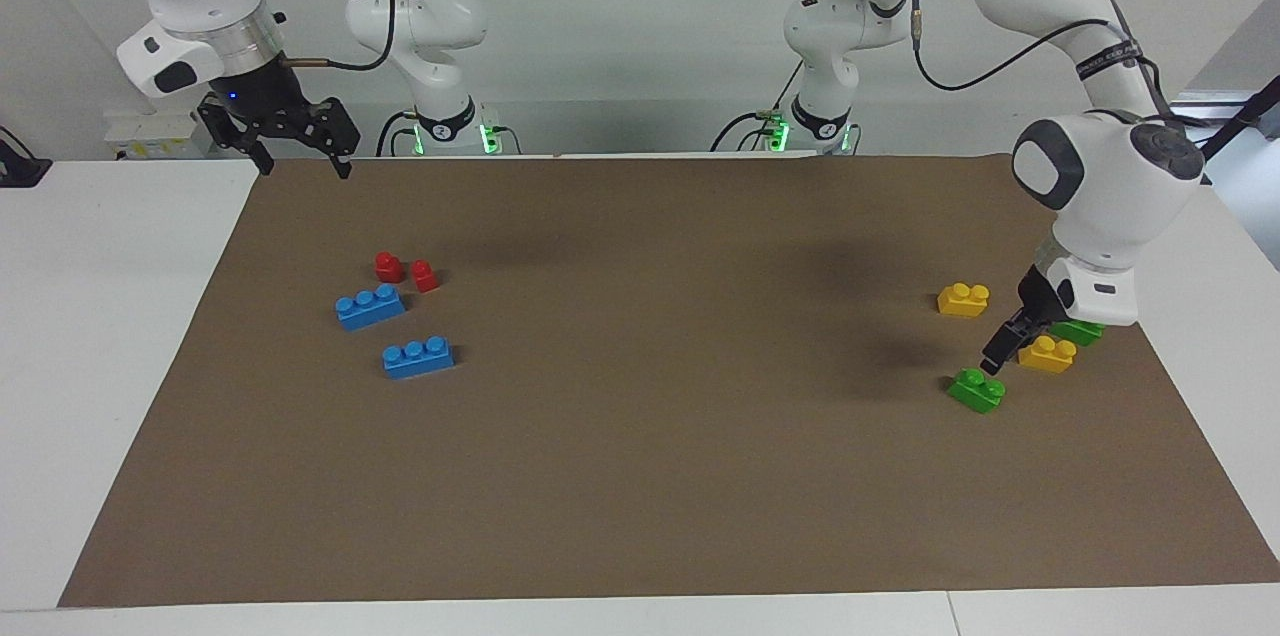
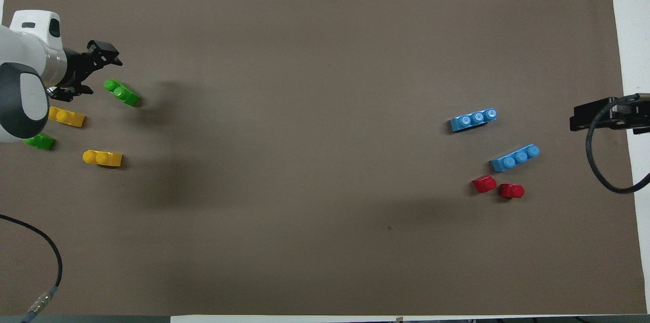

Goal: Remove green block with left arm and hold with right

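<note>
The green block (image 1: 976,389) (image 2: 121,92) lies flat on the brown mat (image 1: 640,476) at the left arm's end of the table, studs up, with nothing touching it. My left gripper (image 1: 1000,351) (image 2: 95,71) hangs open well above the mat beside the block, empty, tilted down from its white wrist. My right gripper (image 1: 303,161) (image 2: 599,117) is open and empty, up in the air over the mat's edge at the right arm's end.
Two yellow bricks (image 1: 963,299) (image 1: 1047,354) and a second green brick (image 1: 1078,330), partly hidden by the left wrist, lie close to the left gripper. At the right arm's end lie two blue bricks (image 1: 369,307) (image 1: 418,356) and two red pieces (image 1: 405,271).
</note>
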Tool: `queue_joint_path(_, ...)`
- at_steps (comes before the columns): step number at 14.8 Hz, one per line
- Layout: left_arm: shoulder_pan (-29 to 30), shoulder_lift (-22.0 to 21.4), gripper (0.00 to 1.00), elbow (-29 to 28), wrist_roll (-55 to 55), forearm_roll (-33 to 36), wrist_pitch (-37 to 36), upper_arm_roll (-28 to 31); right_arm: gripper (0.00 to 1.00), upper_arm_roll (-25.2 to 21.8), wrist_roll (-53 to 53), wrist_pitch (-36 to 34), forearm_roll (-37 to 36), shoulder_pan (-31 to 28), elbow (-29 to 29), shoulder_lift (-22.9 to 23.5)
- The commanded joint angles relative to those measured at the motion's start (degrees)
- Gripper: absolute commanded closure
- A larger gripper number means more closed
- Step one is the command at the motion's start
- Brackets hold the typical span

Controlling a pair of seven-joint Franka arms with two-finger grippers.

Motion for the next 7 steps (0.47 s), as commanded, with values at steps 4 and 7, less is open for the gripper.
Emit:
queue_joint_path(4,-1.5,-11.2,0.00,1.4,5.2,1.2,-16.3,-0.8,0.00,0.4,0.1,-0.4,0.0,-0.7,-0.1,-0.2)
queue_joint_path(7,-1.5,-15.0,0.00,2.0,9.6,1.1,-23.0,-2.3,0.00,0.4,0.1,-0.4,0.1,-0.7,-0.1,-0.2)
